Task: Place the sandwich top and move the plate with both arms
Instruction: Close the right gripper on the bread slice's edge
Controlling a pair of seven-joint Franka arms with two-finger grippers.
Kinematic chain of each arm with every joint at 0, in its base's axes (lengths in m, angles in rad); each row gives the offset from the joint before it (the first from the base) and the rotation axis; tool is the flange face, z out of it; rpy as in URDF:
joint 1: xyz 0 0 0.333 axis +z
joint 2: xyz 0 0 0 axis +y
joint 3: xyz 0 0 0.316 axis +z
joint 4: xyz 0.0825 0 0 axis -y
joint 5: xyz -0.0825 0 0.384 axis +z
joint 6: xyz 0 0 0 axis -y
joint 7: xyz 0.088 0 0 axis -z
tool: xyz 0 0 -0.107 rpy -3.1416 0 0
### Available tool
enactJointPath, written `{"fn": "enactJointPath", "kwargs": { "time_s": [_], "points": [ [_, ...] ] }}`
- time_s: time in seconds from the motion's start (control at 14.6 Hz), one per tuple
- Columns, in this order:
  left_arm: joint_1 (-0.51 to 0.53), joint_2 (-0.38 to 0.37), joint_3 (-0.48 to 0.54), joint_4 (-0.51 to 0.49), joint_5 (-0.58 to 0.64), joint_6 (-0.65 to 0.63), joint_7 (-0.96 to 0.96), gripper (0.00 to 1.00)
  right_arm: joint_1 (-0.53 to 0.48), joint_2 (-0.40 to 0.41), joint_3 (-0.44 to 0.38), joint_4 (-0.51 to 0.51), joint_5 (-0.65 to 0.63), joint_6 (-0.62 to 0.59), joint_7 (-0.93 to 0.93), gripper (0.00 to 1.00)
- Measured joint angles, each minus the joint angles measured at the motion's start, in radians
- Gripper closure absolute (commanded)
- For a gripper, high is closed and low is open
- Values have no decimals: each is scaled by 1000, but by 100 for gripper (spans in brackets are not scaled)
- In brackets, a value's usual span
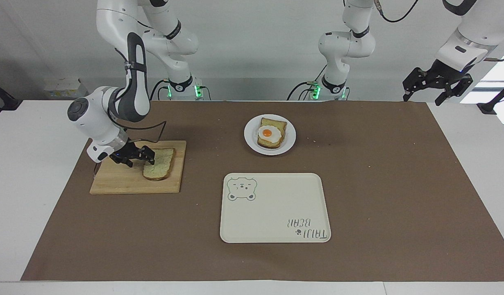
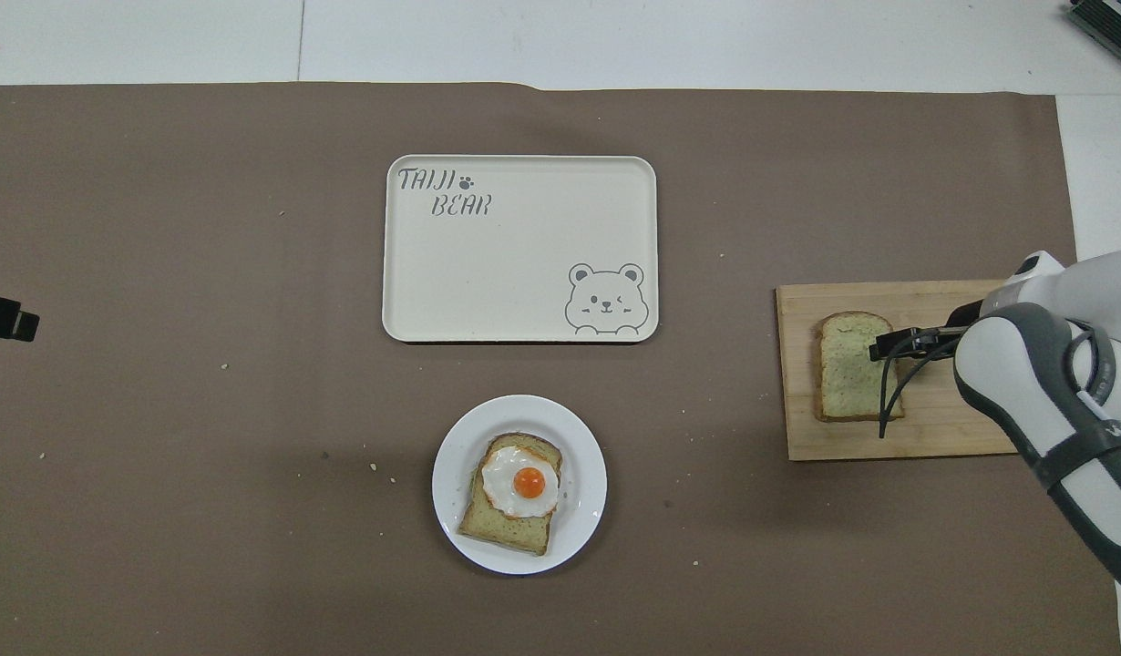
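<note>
**Bread pickup, facing view read from its left edge across.** The right hand (image 1: pixel 137 157) is low over the wooden cutting board (image 1: pixel 121 182), at the edge of the sandwich top (image 1: pixel 160 164). It is still spread and not yet pinching the slice.

The sandwich top lies flat on the board, well apart from the plate (image 1: pixel 248 135), toward the right arm's end of the surface (image 1: pixel 379 184). Its long axis runs from nearer the robots to farther from them. The rounded top points away from the robots and the straight base toward them.

The plate carries the egg toast (image 1: pixel 270 133). The bear tray (image 1: pixel 276 205) lies farther from the robots than the plate. The left hand (image 1: pixel 426 96) waits in the air, spread and holding nothing, well apart from the plate at the left arm's end of the surface.

We judge the first step, taking up the sandwich top, to be in hand. The slice is not yet on the egg, and the plate has not been moved. The next move calls for a firm pinch on the crust edge. The slice must then be lifted level, carried over the plate and lowered with its outline matched to the toast below.
</note>
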Motion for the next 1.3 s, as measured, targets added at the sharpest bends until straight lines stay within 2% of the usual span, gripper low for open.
{"fn": "enactJointPath", "kwargs": {
  "time_s": [0.14, 0.34, 1.3],
  "points": [
    [1, -1, 5, 0, 0, 0, 0, 0, 0, 0, 0, -2, 3, 0, 0, 69],
    [1, -1, 7, 0, 0, 0, 0, 0, 0, -2, 4, -3, 10, 0, 0, 100],
    [1, -2, 7, 0, 0, 0, 0, 0, 3, -9, 8, 12, 12, -4, -1, 100]
  ]
}}
